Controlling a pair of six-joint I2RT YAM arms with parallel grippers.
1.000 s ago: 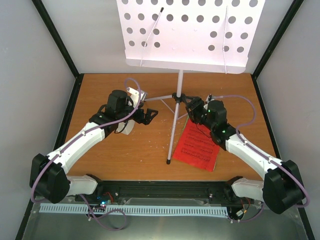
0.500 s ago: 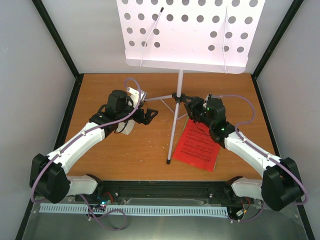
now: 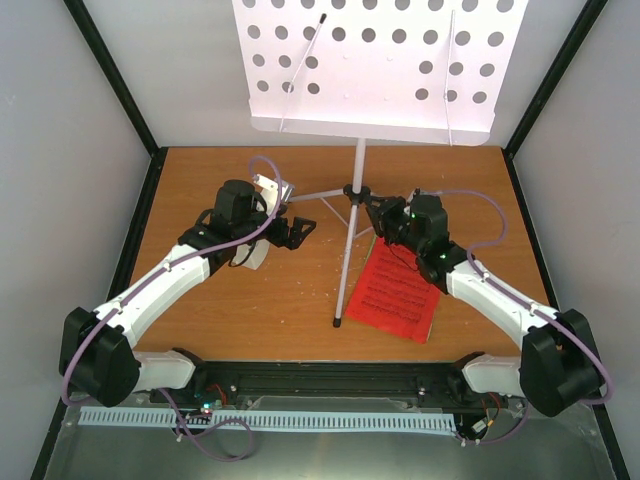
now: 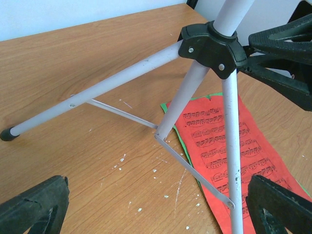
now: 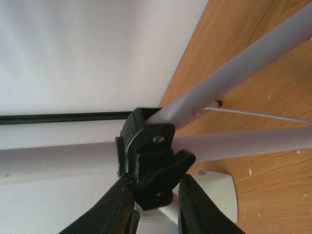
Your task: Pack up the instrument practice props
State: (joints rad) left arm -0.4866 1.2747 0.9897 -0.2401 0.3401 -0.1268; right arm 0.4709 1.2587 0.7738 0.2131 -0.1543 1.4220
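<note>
Wooden tabletop (image 3: 250, 300) carries the music stand (image 3: 370, 110) at centre, with red pages (image 3: 400, 300) at 4 o'clock. Right gripper (image 3: 382, 213) has slid toward 9 o'clock onto the tripod hub (image 5: 146, 156). Its narrowly parted fingers (image 5: 109, 209) bracket it, but whether they are clamped I cannot tell.

Music stand (image 3: 358, 160) upright at the back middle of the surface (image 3: 250, 310). At its hub, from the right, the right pincer (image 3: 383, 214); left of the hub, apart, the left pincer (image 3: 300, 231). Pages (image 3: 400, 300) flat just right of its near leg, one edge beneath.
</note>
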